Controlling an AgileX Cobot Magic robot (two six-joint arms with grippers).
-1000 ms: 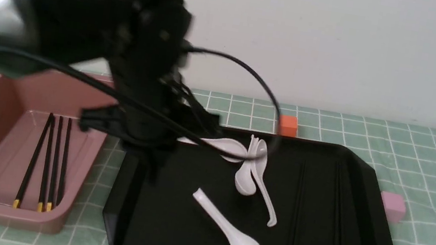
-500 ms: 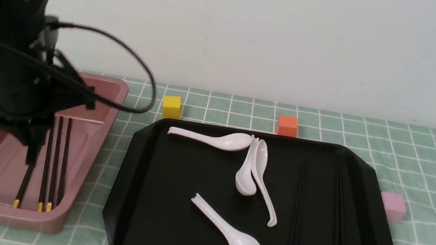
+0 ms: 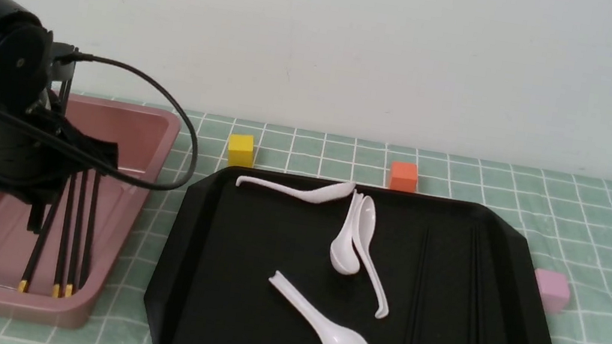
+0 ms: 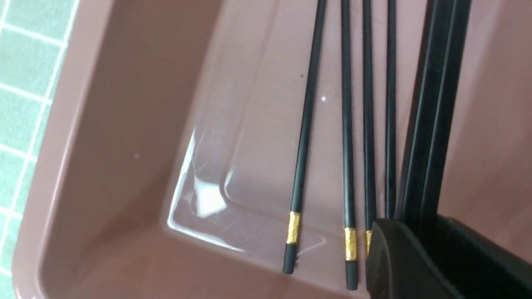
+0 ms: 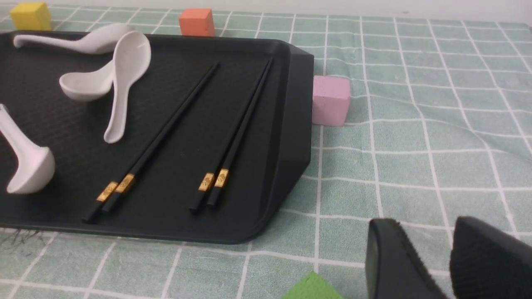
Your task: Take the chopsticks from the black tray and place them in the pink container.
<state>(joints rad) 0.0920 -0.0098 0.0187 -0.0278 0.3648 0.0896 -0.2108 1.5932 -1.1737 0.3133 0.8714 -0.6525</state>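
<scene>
- At the left of the frame, the left tool (image 3: 36, 217) hovers over the pink container (image 3: 148, 130), and I cannot tell its grip.
- Four chopsticks (image 3: 77, 235) lie inside, side by side.
- Four more lie in the black tray (image 3: 193, 276), right half.
- The right tool (image 5: 432, 236) is narrow and empty above the table (image 5: 415, 124).

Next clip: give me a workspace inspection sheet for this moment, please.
Surface: green checked cloth, slightly wrinkled.
Job's things: four chopsticks in pink container; two chopstick pairs on black tray.
Clutter: four white spoons on tray; yellow cube, orange cube, pink cube beside it; green block near right pincer.
Grippers: left pincer over container, jaws unclear; right pincer open, empty.
Cables: black cable loops off left arm.
Surroundings: plain white wall.
</scene>
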